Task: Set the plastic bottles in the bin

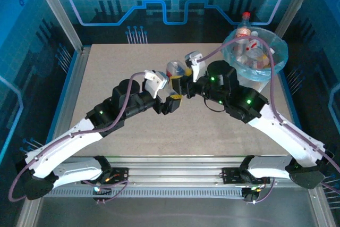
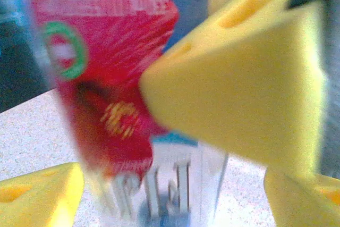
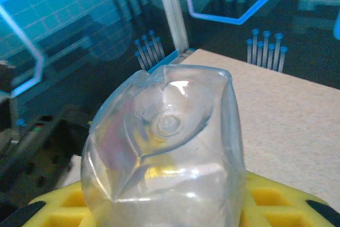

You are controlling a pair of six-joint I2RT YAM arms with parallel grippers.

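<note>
A clear plastic bottle (image 1: 173, 69) with a red label (image 2: 106, 67) hangs above the middle of the table, between both grippers. My right gripper (image 1: 182, 81) is shut on it. In the right wrist view the bottle's clear base (image 3: 167, 131) faces the camera, and the yellow fingers (image 3: 276, 198) press its sides. My left gripper (image 1: 172, 100) is open just below the bottle, its yellow fingertips (image 2: 37, 198) standing apart on either side of it. The bin (image 1: 279, 51), lined with a light-blue bag, stands at the far right corner. It holds several bottles, one with a red cap (image 1: 245, 15) sticking up.
The speckled grey table (image 1: 106, 73) has raised metal rails (image 1: 71, 86) along its left and right edges. Blue patterned panels close off the back and sides. Both arms stretch from the near edge and meet mid-table.
</note>
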